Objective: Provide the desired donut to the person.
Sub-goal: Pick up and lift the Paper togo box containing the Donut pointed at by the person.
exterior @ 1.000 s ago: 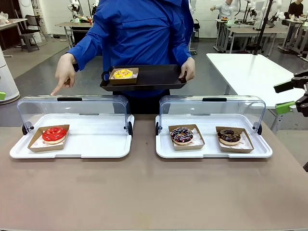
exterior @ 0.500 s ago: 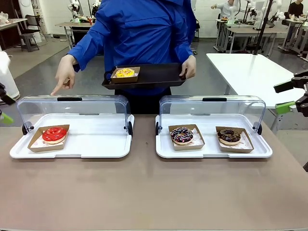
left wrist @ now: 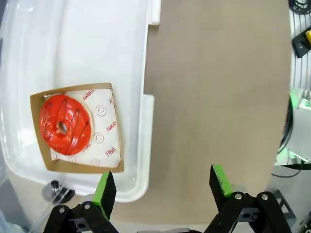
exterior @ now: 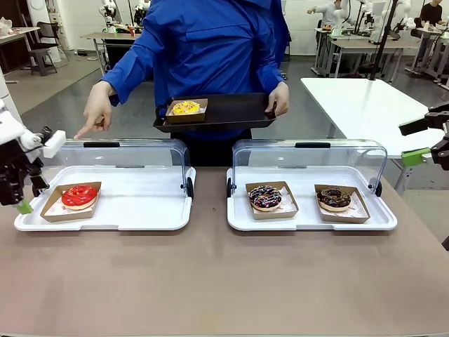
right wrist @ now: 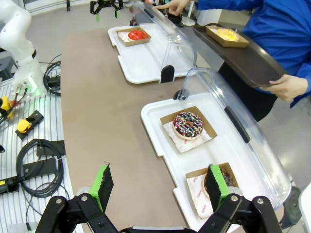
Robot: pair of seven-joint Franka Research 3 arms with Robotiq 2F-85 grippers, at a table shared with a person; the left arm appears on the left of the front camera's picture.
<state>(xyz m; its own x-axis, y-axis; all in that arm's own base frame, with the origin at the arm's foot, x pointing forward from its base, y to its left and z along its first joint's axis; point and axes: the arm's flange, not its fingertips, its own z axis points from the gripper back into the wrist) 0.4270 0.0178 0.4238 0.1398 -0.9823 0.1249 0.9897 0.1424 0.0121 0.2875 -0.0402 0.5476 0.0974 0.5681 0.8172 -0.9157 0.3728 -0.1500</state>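
The person [exterior: 203, 49] in a blue jacket holds a black tray [exterior: 231, 111] carrying a yellow donut [exterior: 186, 107]. The free hand [exterior: 95, 116] points down at the left display case. There a red-glazed donut [exterior: 79, 196] [left wrist: 63, 127] lies in a cardboard tray under the raised clear lid [exterior: 105, 158]. My left gripper [exterior: 19, 202] [left wrist: 163, 183] is open, hanging at the left end of that case, beside the donut and apart from it. My right gripper [exterior: 415, 142] [right wrist: 159, 182] is open at the far right, above the table's edge.
The right white case [exterior: 309, 217] holds a sprinkled chocolate donut [exterior: 265, 197] [right wrist: 188, 124] and a chocolate donut [exterior: 334, 199], its lid [exterior: 309, 161] raised. Brown tabletop [exterior: 224, 281] spreads bare in front of both cases. Cables [right wrist: 39, 160] lie beside the table.
My left arm has come in from the left edge down to the left end of the red donut's case. The person's tray has shifted slightly right and up. The right arm is still.
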